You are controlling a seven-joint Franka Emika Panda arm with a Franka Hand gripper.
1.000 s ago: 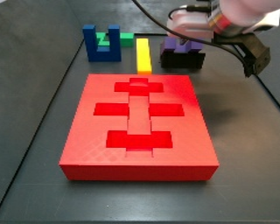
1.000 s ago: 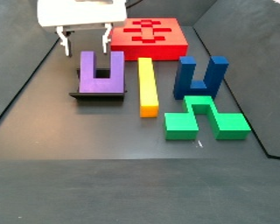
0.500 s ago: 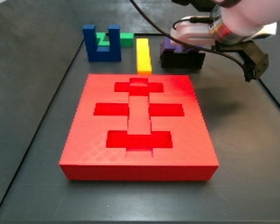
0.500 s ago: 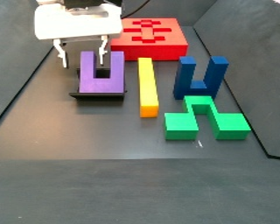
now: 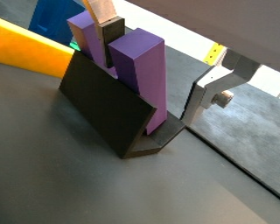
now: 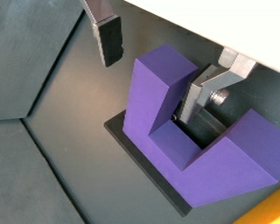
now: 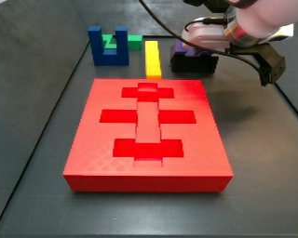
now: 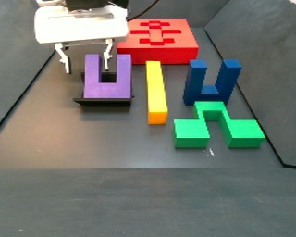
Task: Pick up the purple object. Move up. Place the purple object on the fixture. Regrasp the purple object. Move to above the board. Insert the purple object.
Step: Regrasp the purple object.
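Purple object on fixture hides one prong; jaws released, straddling it.

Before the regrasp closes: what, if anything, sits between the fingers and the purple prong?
Nothing visible. The gripper is open, its fingers straddling one prong of the purple object on the fixture, with clear gaps.

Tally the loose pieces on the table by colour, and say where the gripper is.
Purple: 1, U block on the fixture
Yellow: 1, bar
Blue: 1, U block
Green: 1, block
Red: 1, board
Total: 5
The gripper is open, straddling one purple prong.
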